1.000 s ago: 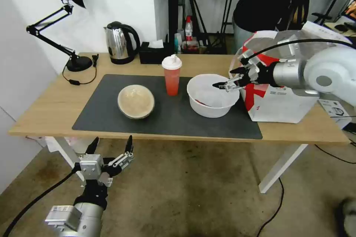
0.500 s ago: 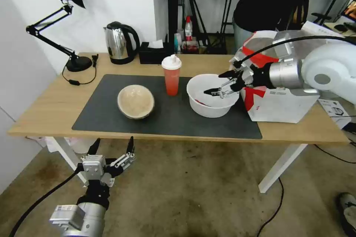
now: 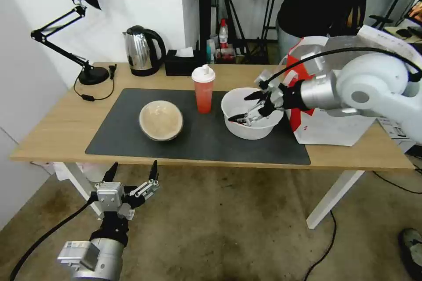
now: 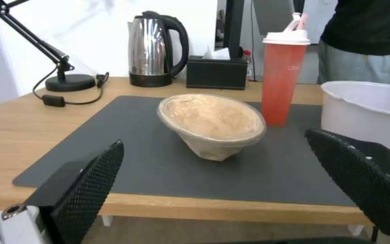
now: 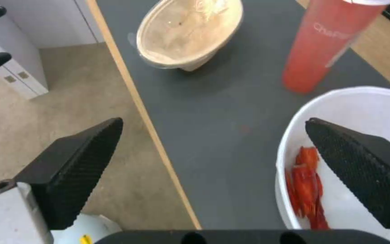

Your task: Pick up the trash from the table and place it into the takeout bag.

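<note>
Black, mesh-textured fingers of the right gripper [image 3: 245,108] stand spread apart over the large white plastic bowl [image 3: 251,114], one finger above its inside and the other beyond its near rim over the dark grey mat [image 3: 132,127]; they grip nothing. Directly below this gripper the bowl is deep and smooth-walled, with a few red strips lying on its bottom. Just beyond the bowl, away from the arm, stands the red-orange cup [image 3: 204,89], tall and translucent with a white spouted lid. Farther out on the mat the beige bowl [image 3: 161,120] sits tilted on its base under a clear film cover. Behind the gripper's wrist, touching or just beside the white bowl, the takeout bag [image 3: 334,116] stands on the tabletop [image 3: 52,127], white with a red side panel and silvery lining. Low before the tabletop's front edge, the left gripper [image 3: 132,174] hangs with fingers wide apart, facing the beige bowl.
</note>
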### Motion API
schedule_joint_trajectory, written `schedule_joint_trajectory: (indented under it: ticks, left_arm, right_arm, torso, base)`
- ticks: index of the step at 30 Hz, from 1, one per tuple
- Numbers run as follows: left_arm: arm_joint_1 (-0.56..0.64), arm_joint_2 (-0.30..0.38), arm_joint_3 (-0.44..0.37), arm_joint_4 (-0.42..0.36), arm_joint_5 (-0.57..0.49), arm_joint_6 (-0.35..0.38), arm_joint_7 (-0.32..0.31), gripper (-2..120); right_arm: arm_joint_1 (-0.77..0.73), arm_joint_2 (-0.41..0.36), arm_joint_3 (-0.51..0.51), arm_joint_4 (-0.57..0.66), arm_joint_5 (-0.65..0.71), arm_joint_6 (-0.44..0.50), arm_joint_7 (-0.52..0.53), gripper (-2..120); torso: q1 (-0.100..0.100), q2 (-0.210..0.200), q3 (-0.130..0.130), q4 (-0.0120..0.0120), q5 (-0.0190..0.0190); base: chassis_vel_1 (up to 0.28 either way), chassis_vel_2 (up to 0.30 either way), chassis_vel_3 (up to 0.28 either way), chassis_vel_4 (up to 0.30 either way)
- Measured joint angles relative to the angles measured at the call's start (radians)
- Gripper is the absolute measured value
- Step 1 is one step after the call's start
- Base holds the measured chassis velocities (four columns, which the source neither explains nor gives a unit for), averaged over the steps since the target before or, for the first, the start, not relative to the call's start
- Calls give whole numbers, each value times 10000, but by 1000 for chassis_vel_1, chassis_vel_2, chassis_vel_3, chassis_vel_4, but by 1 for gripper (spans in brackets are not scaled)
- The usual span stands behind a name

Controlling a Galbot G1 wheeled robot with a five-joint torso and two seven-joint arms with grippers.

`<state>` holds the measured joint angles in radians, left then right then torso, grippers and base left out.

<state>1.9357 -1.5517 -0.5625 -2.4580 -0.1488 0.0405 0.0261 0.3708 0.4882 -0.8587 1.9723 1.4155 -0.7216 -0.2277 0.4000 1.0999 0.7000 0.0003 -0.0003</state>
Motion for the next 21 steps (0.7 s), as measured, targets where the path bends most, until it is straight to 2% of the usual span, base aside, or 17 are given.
schedule_joint_trajectory:
  ticks: [8, 21]
  left_arm:
    - [-32, -25, -35, -11, 6, -6, 40, 100]
    - [-73, -36, -19, 69, 13, -21, 40, 100]
  right_arm:
    - [495, 271, -893, -64, -20, 0, 196, 100]
    - [752, 294, -1478, -343, -401, -5, 201, 100]
  torso:
    - [0, 0, 0, -2, 2]
    - [0, 0, 0, -3, 2]
  base:
    - [0, 0, 0, 0]
    - [0, 0, 0, 0]
